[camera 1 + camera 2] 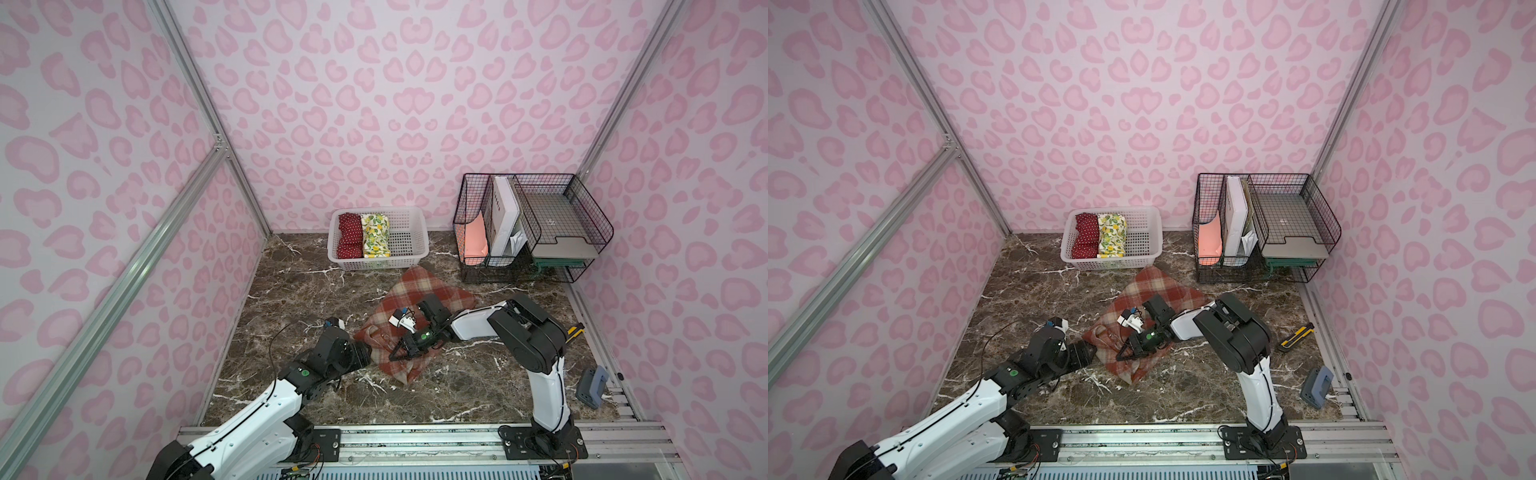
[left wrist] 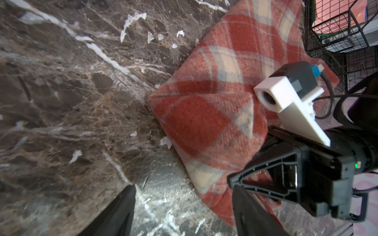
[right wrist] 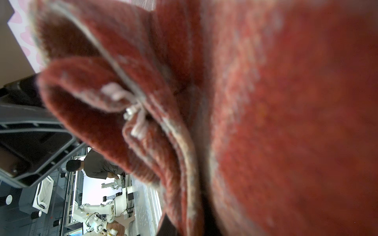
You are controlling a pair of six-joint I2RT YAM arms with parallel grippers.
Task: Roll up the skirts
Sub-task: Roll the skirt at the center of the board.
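Note:
The rust-red and cream plaid skirt (image 1: pixel 419 291) lies partly folded on the marble table in both top views. My right gripper (image 1: pixel 393 356) is shut on the plaid skirt's bunched near edge, and its cloth (image 3: pixel 286 122) fills the right wrist view. My left gripper (image 2: pixel 184 206) is open at the skirt's left side. One finger rests against the skirt's edge (image 2: pixel 214 126), and bare table and part of the skirt lie between the fingers. The red polka-dot skirt (image 1: pixel 349 235) and the lemon-print skirt (image 1: pixel 376 235) lie rolled side by side in the white basket (image 1: pixel 420 249).
A black wire rack (image 1: pixel 582 216) with papers and trays stands at the back right. A yellow-black cutter (image 1: pixel 575 330) and a grey-blue tool (image 1: pixel 592 386) lie near the table's right edge. Pink patterned walls close in three sides.

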